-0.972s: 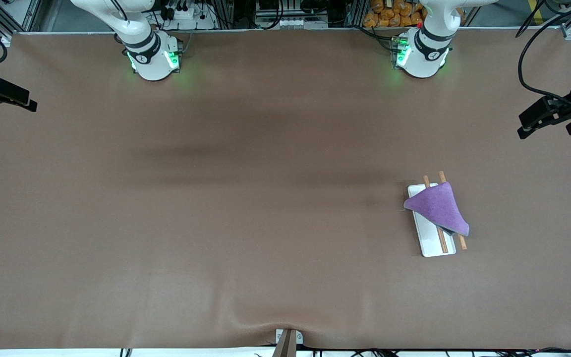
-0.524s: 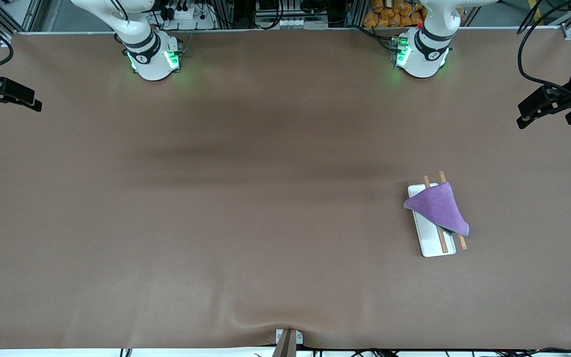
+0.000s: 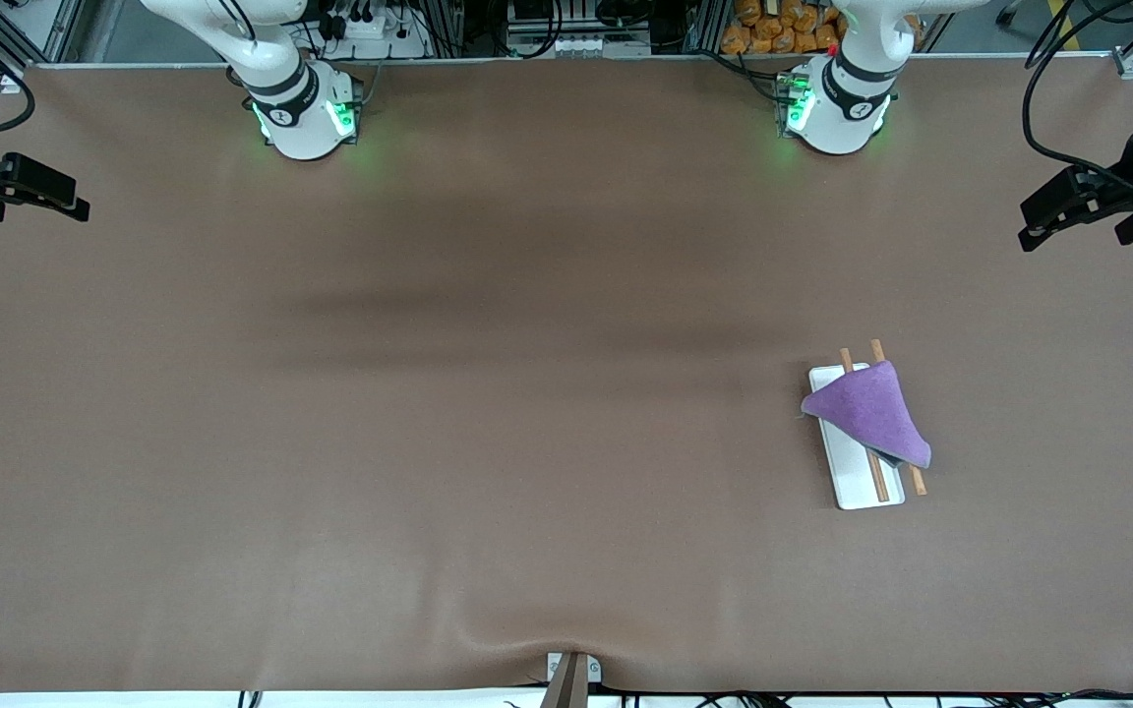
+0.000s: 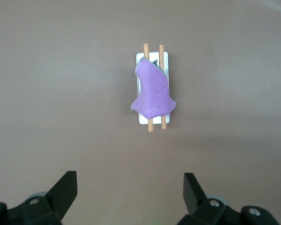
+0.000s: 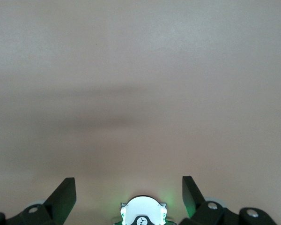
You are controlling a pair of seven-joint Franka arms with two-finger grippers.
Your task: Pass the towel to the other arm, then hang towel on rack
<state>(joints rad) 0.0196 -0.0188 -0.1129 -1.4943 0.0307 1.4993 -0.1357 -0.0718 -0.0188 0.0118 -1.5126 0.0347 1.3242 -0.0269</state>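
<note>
The lilac towel (image 3: 869, 413) lies draped over the two wooden rods of the rack (image 3: 852, 487). The rack stands toward the left arm's end of the table, nearer to the front camera than the left arm's base. The left wrist view shows the towel (image 4: 152, 91) across both rods above the rack's white base (image 4: 142, 120). My left gripper (image 3: 1027, 226) is open and empty, high over the table's edge at the left arm's end, well apart from the rack; its fingers (image 4: 65, 188) stand wide. My right gripper (image 3: 75, 205) is open and empty over the table's edge at the right arm's end.
The brown table cover (image 3: 488, 393) is bare apart from the rack. The right arm's base (image 3: 303, 113) and the left arm's base (image 3: 837, 108) stand along the edge farthest from the front camera. The right arm's base also shows in the right wrist view (image 5: 143, 213).
The left gripper has drifted a little toward the bases' edge of the table. The right gripper has shifted slightly inward over the table. The towel and rack have not moved.
</note>
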